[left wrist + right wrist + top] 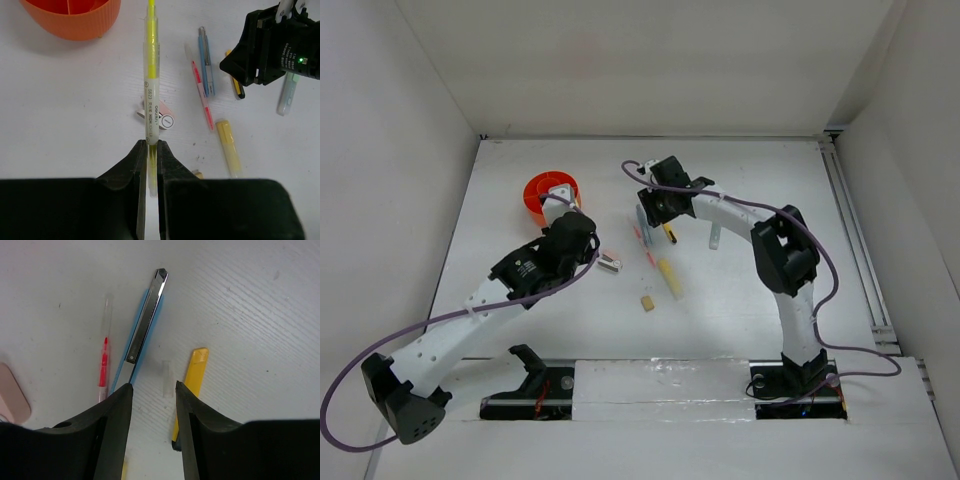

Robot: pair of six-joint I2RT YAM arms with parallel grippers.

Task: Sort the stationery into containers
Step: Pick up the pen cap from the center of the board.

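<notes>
**Left gripper** (pixel 151 148): jaws pinched shut on the near end of a yellow highlighter (pixel 151 75). The highlighter sticks straight out ahead of the fingers, lifted off the white table (pixel 770 300). Its far end runs out of the left wrist view just beside the orange cup (pixel 75 25), not inside it.

**Orange cup:** round and ribbed on the outside, with dividers showing inside the rim. It stands upright at the far left of the table, just beyond the left gripper.

**Right gripper** (pixel 153 388): jaws parted to a moderate gap, with nothing held. It hangs low over the cluster of pens at mid-table; contact with the table cannot be judged. One fingertip overlaps the near end of the grey-blue pen (pixel 145 325). The other overlaps the yellow pen (pixel 192 375). A small clear piece (pixel 166 378) lies in the gap between them (cap or tube, cannot tell).

**Loose on the table:**
- The pink-red pen (pixel 103 365) lies just beside the grey-blue pen, roughly parallel to it.
- The pale yellow marker (pixel 228 145) lies nearer the arm bases than that cluster.
- The tan eraser (pixel 198 174) lies near the pale yellow marker.
- The pink-grey block (pixel 166 116) sits under the held highlighter in the left wrist view.
- The pale grey marker (pixel 287 95) lies on the far side of the right gripper, apart from the rest.
</notes>
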